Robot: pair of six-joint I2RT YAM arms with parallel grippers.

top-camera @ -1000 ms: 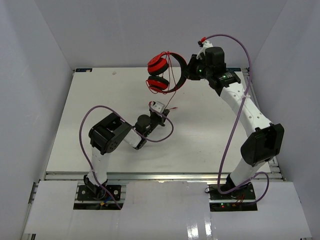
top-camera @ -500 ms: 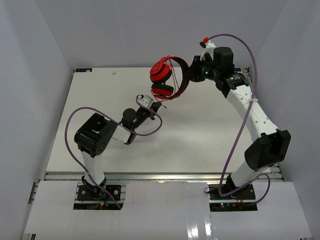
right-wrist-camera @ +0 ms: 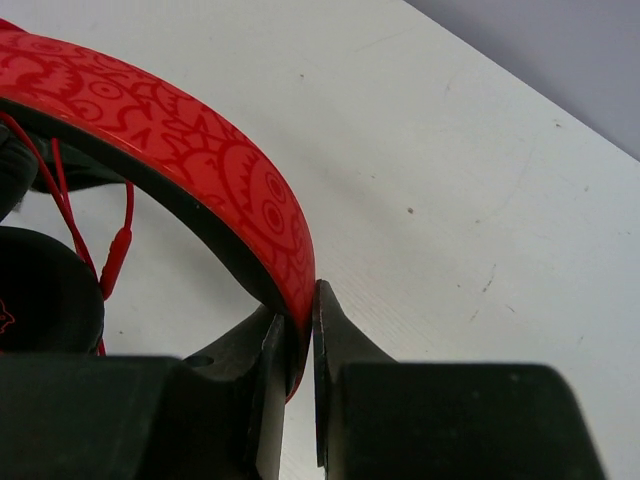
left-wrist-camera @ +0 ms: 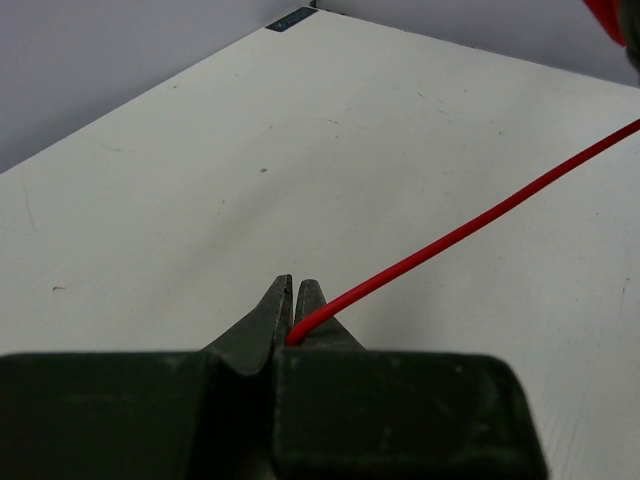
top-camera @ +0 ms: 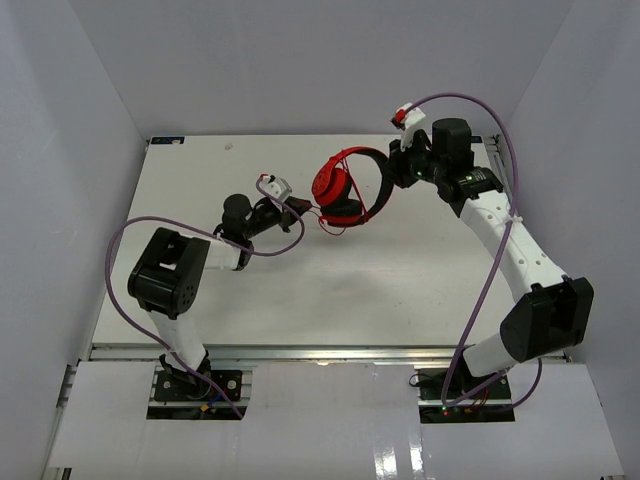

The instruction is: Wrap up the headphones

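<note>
The left arm is reaching from its base at the near left, its elbow folded low and its forearm lying almost level over the table point(top-camera: 400, 290), so that the left gripper point(top-camera: 292, 207) is sitting just left of the headphones point(top-camera: 345, 188). In the left wrist view its jaws are pressing together on the thin red cord point(left-wrist-camera: 450, 235), which is running taut up and to the right from the fingertips and leaving the picture at the right edge. A sliver of red is showing in the top right corner there, too cut off to name. The right arm is stretching up along the right side and bending leftward at the wrist, and the right gripper point(top-camera: 393, 172) is clamping the headband point(right-wrist-camera: 200, 150) near its right end, with both fingers point(right-wrist-camera: 340, 345) squeezing the patterned red band between them. The headphones are sitting over the far middle of the table, between the two grippers, with the cups toward the left gripper. A black ear pad point(right-wrist-camera: 40, 290) is being cut off at the left edge of the right wrist view, with strands of cord crossing beside it. The headphones are probably hanging clear of the table, though the overhead angle is making that hard to confirm. Purple cables point(top-camera: 455, 95) are looping along both arms.
</note>
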